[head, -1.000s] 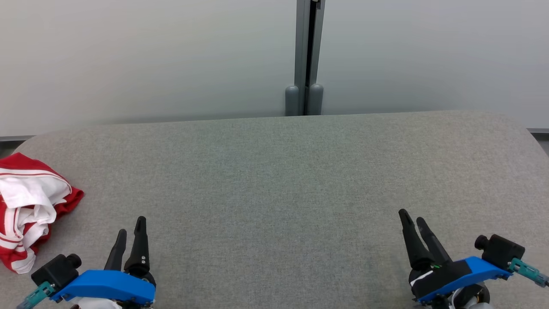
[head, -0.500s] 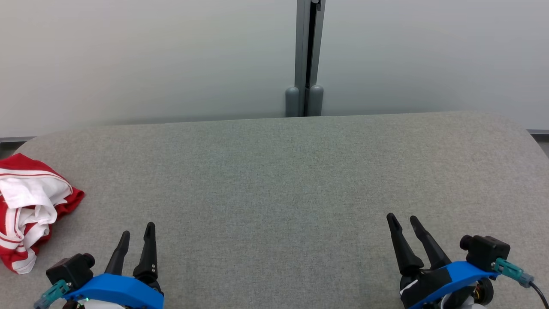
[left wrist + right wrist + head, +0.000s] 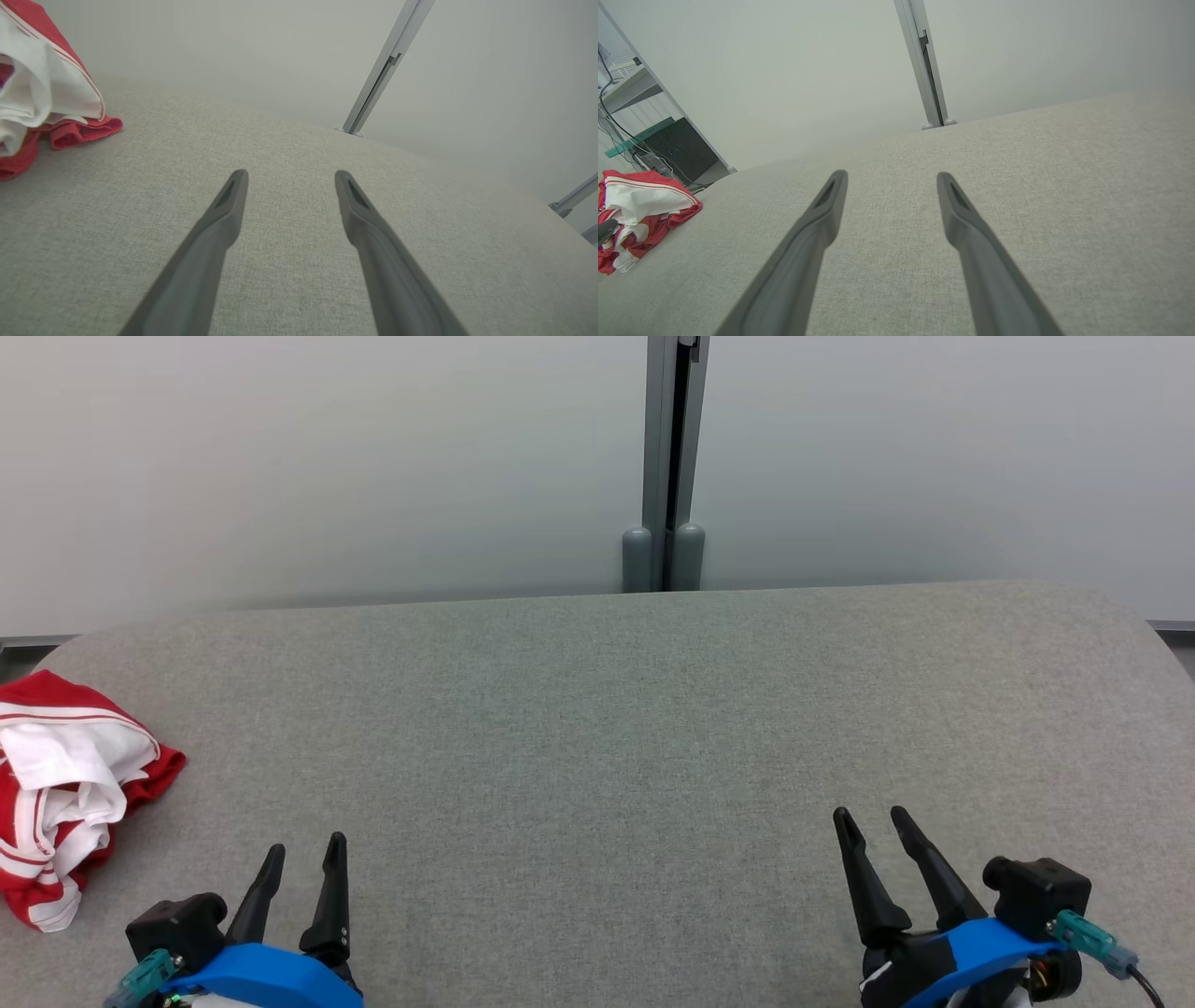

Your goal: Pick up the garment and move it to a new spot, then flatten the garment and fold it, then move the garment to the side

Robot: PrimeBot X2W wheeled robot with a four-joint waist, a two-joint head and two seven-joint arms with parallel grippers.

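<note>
Crumpled red-and-white garment [image 3: 65,798] at table's left edge

Left black two-fingered pincer [image 3: 305,859] lower left of frame, jaws spread, empty, right black two-fingered pincer [image 3: 873,826] lower right, likewise spread, empty

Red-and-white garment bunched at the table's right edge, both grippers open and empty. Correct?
Wrong side: the garment lies bunched at the table's left edge, per the head view. The left gripper and right gripper are indeed open and empty.

Long black tapered fingers [image 3: 331,896], blue wrist shells [image 3: 271,978], teal cable plugs [image 3: 1083,934]
</note>
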